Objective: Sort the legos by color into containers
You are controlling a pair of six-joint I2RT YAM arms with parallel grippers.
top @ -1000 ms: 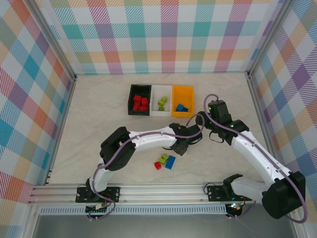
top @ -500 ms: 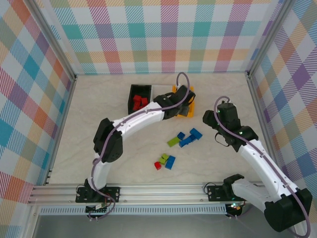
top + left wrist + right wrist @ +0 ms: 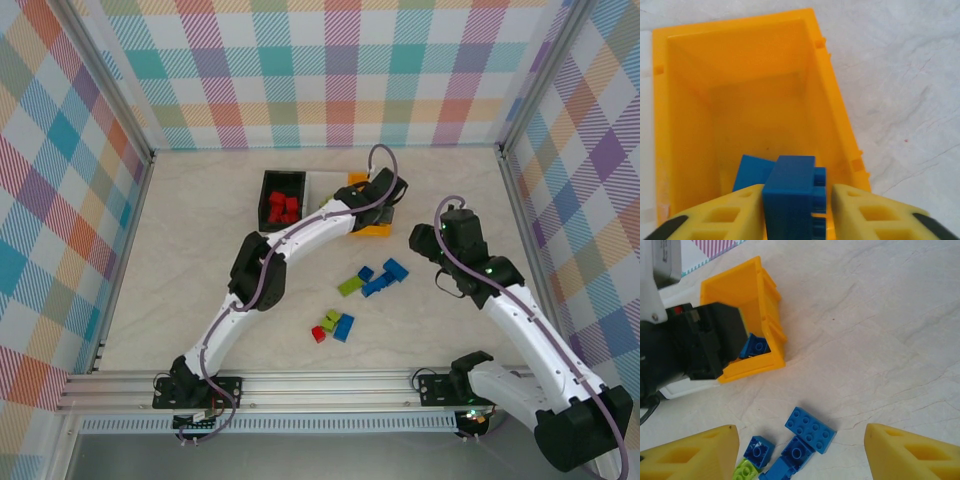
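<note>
My left gripper (image 3: 376,204) hangs over the orange container (image 3: 368,229). In the left wrist view a blue lego (image 3: 790,195) stands on edge between the fingers (image 3: 720,215); it touches the left one, and a narrow gap shows at the right one. Another blue lego (image 3: 751,171) lies on the orange container's (image 3: 755,100) floor. My right gripper (image 3: 420,240) is open above loose blue legos (image 3: 810,429) and a green one (image 3: 746,471). The black container (image 3: 267,200) holds red legos (image 3: 283,208). The white container (image 3: 322,186) is partly hidden by the left arm.
A second cluster lies nearer the arm bases: a green lego (image 3: 330,320), a blue one (image 3: 344,327) and a red one (image 3: 318,335). Bare marbled tabletop surrounds the containers. Checked walls enclose the table on three sides.
The left arm swung from the table's middle to the orange container with the blue lego, and its fingers have parted slightly. The right arm drew back slightly to the right.
</note>
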